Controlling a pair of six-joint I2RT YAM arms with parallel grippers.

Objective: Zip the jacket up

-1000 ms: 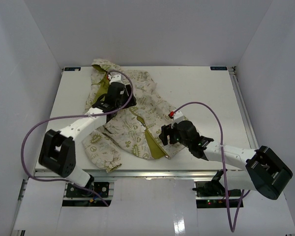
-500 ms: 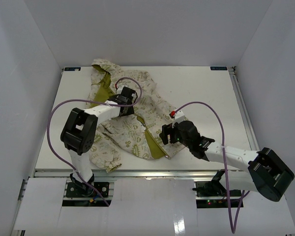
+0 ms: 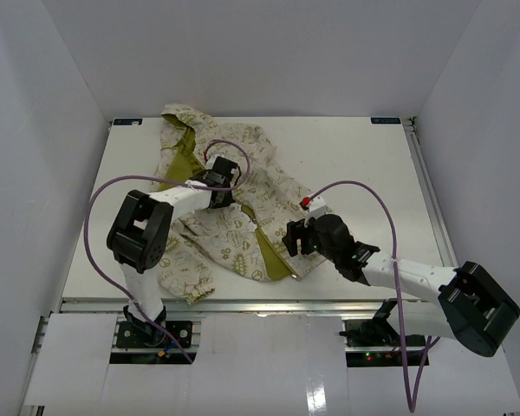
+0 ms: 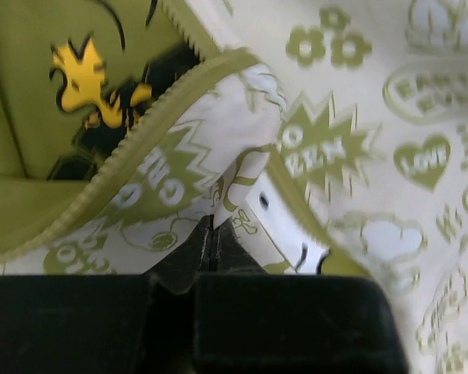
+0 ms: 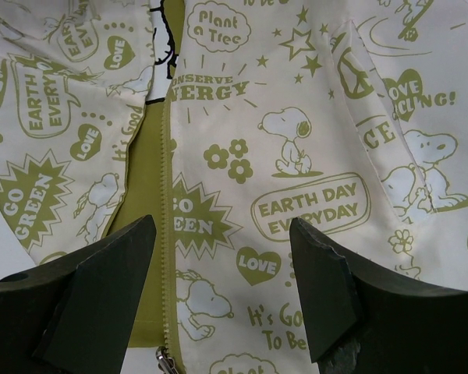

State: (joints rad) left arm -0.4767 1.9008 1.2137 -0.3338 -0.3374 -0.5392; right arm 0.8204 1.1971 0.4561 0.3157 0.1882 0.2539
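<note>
Though unzipped, jacket (image 3: 234,238) diagonal: hood (image 3: 180,117) far-left, hem (image 3: 264,270) near-centre.

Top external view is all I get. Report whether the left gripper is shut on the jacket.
Observer: Left wrist view shows the left gripper shut, tips against a fold of the jacket beside its zipper edge; whether cloth is caught, I cannot tell.
Operator: Now find the zipper pull.
Observer: Right wrist view shows the zipper pull at the picture's bottom, between the fingers of the open right gripper.
</note>
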